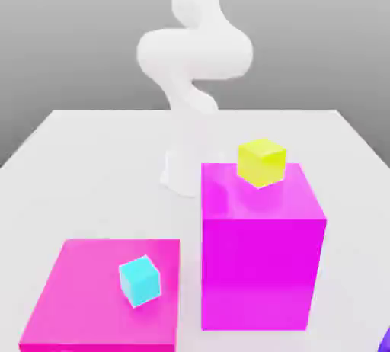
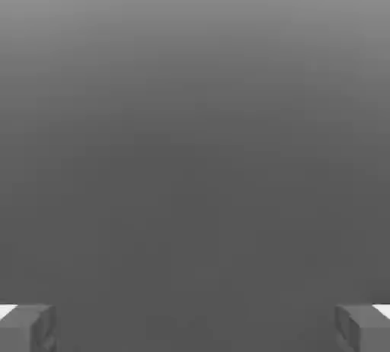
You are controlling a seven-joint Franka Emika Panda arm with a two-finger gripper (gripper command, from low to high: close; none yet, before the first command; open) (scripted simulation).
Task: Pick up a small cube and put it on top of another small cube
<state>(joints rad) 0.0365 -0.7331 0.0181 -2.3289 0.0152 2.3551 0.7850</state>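
A white robot arm (image 1: pixel 190 76) rises from the back centre of a pale desk (image 1: pixel 91 160) in the exterior view, its bulky joints curling through the upper middle of the frame against a grey backdrop.

Right of centre in the exterior view stands a tall magenta block (image 1: pixel 259 267), and on its top face, toward the back edge, rests a small yellow cube (image 1: pixel 261 162), turned slightly so that one corner faces the camera. In the lower left of the frame lies a low, flat magenta slab (image 1: pixel 84 297), with a small cyan cube (image 1: pixel 140 280) sitting on its upper surface near the slab's right side. The two cubes are well apart, each on its own platform, the yellow one at the higher level. A sliver of a purple object (image 1: pixel 386 340) shows at the lower right corner of the frame, cut off by the edge.

In the hand view, the end effector (image 2: pixel 195 328) has its fingers spread wide apart, one grey fingertip (image 2: pixel 27 328) in the lower left corner and the other in the lower right, with nothing between them but a plain grey gradient background.
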